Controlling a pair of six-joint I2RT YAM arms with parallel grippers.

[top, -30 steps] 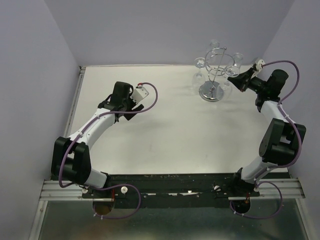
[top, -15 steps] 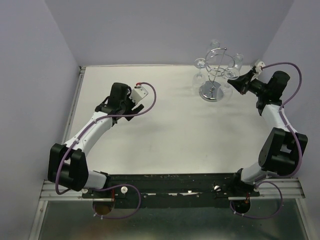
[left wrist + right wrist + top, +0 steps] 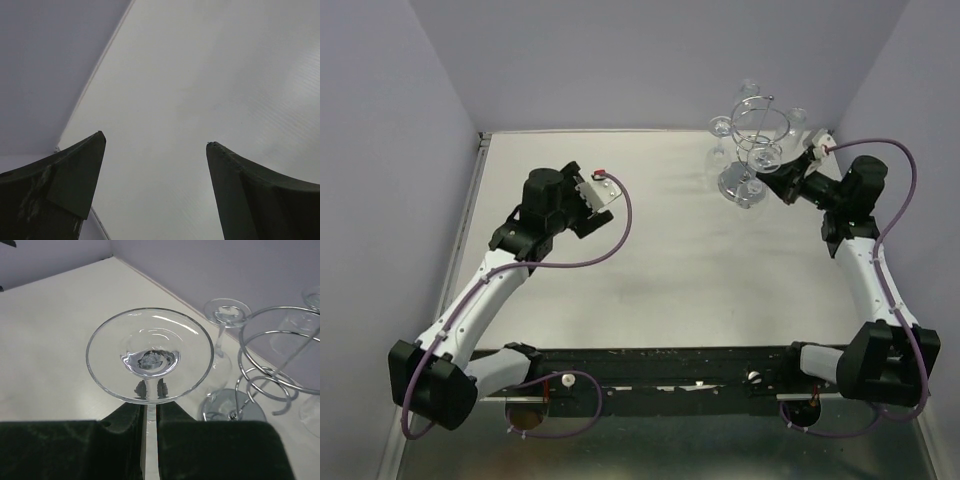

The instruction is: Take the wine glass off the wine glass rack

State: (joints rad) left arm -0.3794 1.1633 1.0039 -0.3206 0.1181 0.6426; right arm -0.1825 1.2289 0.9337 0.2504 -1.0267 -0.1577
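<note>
Right gripper [image 3: 149, 412]: fingers closed tight on the stem of the wine glass [image 3: 149, 354], its round foot turned toward the wrist camera. The glass sits just beside the wine glass rack [image 3: 742, 187], near the far right corner of the worktop [image 3: 670, 250]. Left gripper [image 3: 155, 140]: fingers wide apart, holding nothing, above the worktop's left side.

Top view. Right gripper [image 3: 782, 178] reaches toward the far right corner of the table [image 3: 650, 260], with a wine glass [image 3: 767, 158] at its fingertips; jaw closure is not discernible from above. Just beyond the fingertips stands the wine glass rack [image 3: 744, 190], with further glasses [image 3: 720, 127] hanging around its ring. The left arm [image 3: 485, 275] lies well apart, to the gripper's left.
</note>
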